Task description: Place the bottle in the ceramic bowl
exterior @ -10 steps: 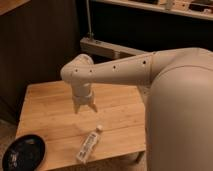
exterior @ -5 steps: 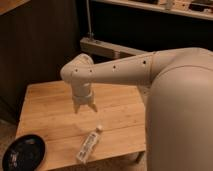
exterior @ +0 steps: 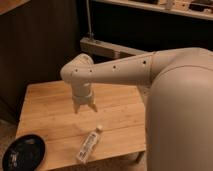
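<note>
While the gripper [exterior: 85, 109] hangs over the middle of the wooden table [exterior: 50, 100], its two fingers point straight down. The fingers are spread apart, with a gap between them, and nothing is held in the gap. The tips are above the wood and do not touch anything.

The gripper sits at the end of a fat, pale arm [exterior: 120, 72]. The arm comes in from the right side, where a big round part of the robot fills much of the view.

The bottle [exterior: 88, 146] lies on its side on the table, near the front edge. It is closer to the camera than the gripper and a little to the right of it. Its white cap [exterior: 99, 129] points away toward the back of the table, near the gripper. The bottle has a pale label, but the words on it cannot be read. The bottle and the gripper are apart.

The ceramic bowl [exterior: 24, 152] is black and shiny. It sits at the front left corner of the table, well apart from the bottle. Part of it sticks out past the table edge. Some small light specks show on the bowl's dark inside.

Behind the table there is a dark wall, and a grey bar [exterior: 115, 47] runs across behind the arm.
</note>
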Motion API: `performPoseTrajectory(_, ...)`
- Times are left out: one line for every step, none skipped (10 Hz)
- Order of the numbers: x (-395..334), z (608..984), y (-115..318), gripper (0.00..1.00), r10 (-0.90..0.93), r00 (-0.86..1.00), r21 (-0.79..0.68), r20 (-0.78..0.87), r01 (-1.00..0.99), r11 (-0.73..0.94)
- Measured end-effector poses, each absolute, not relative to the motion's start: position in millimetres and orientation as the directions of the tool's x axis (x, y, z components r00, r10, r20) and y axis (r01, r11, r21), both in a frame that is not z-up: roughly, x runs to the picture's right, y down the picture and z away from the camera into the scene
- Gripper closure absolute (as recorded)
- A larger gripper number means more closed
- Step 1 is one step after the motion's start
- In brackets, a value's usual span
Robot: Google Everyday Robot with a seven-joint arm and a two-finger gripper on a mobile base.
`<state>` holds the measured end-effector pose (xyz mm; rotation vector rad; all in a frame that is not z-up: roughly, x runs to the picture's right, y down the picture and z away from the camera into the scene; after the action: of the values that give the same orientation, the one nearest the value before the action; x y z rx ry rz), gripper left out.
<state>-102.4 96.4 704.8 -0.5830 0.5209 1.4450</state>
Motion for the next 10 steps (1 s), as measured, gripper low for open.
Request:
performPoseTrajectory(-102.4, 704.8, 96.4, 0.35, 0.757, 0.063, -0.055, -0.651, -0.998, 0.036)
performPoseTrajectory(-102.4, 704.8, 96.4, 0.35, 0.757, 0.063, -0.055, -0.651, -0.998, 0.036)
performPoseTrajectory(-102.4, 704.8, 96.4, 0.35, 0.757, 0.063, -0.055, -0.651, -0.998, 0.036)
performPoseTrajectory(-102.4, 704.6, 96.1, 0.35, 0.757, 0.063, -0.055, -0.65, -0.998, 0.036)
performPoseTrajectory(-102.4, 704.6, 96.2, 0.35, 0.757, 0.063, -0.055, -0.65, -0.998, 0.036)
performPoseTrajectory(-102.4, 704.6, 96.2, 0.35, 0.757, 0.063, -0.055, -0.65, -0.998, 0.036)
performPoseTrajectory(-102.4, 704.6, 96.2, 0.35, 0.757, 0.063, -0.055, -0.65, -0.998, 0.036)
performPoseTrajectory(-102.6, 703.8, 95.2, 0.35, 0.758, 0.063, -0.056, -0.649, -0.998, 0.035)
performPoseTrajectory(-102.1, 704.0, 95.6, 0.35, 0.758, 0.063, -0.055, -0.649, -0.998, 0.035)
performPoseTrajectory(-101.5, 704.1, 96.6, 0.35, 0.753, 0.048, -0.054, -0.657, -0.998, 0.016)
